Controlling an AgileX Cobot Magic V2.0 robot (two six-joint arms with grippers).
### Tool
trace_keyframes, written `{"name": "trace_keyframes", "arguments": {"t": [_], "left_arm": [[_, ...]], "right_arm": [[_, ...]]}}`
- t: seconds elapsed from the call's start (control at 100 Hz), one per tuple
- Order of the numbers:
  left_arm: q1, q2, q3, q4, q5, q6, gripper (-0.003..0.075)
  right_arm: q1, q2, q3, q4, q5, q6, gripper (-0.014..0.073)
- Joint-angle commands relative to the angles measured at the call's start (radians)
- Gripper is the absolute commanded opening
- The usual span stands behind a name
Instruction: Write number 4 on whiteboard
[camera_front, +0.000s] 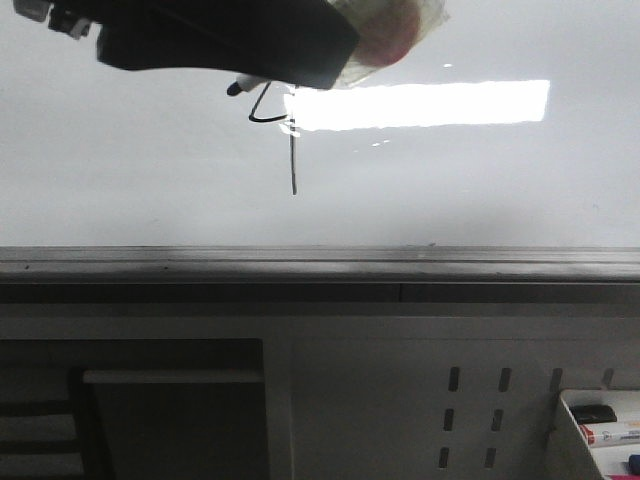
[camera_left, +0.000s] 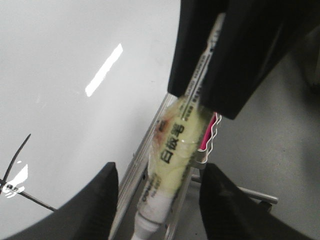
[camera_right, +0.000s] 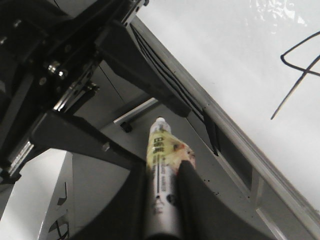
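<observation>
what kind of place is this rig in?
Likely a lab or workshop test bench, not a home: a large whiteboard with a grey edge rail, a perforated white panel below, and a bin of markers.

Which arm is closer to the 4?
Left. The left end effector straddles the marker tip beside the number 4; the right end effector grips the marker farther back.

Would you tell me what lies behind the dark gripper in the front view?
The whiteboard and the number 4; only its stem and crossbar show, its top being covered.
</observation>
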Motion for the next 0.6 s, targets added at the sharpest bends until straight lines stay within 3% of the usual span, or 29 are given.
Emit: {"name": "trace_keyframes", "arguments": {"t": [0.0, 0.14, 0.48, 0.59], "left_arm": [[-0.010, -0.014, -0.037, -0.025, -0.020, 0.001, 0.0262], [-0.010, -0.012, -0.037, -0.025, -0.020, 0.014, 0.0206], [-0.010, -0.012, -0.037, -0.029, -0.020, 0.025, 0.0202], [-0.010, -0.012, -0.037, -0.029, -0.020, 0.025, 0.0144]], "right_arm": [[-0.005, -0.011, -0.036, 0.041, -0.004, 0.001, -0.0043], [-0.005, -0.011, -0.036, 0.041, 0.011, 0.001, -0.0044], [-0.005, -0.011, -0.036, 0.041, 0.042, 0.001, -0.0044], [-0.005, -0.011, -0.036, 0.041, 0.043, 0.001, -0.0045]]}}
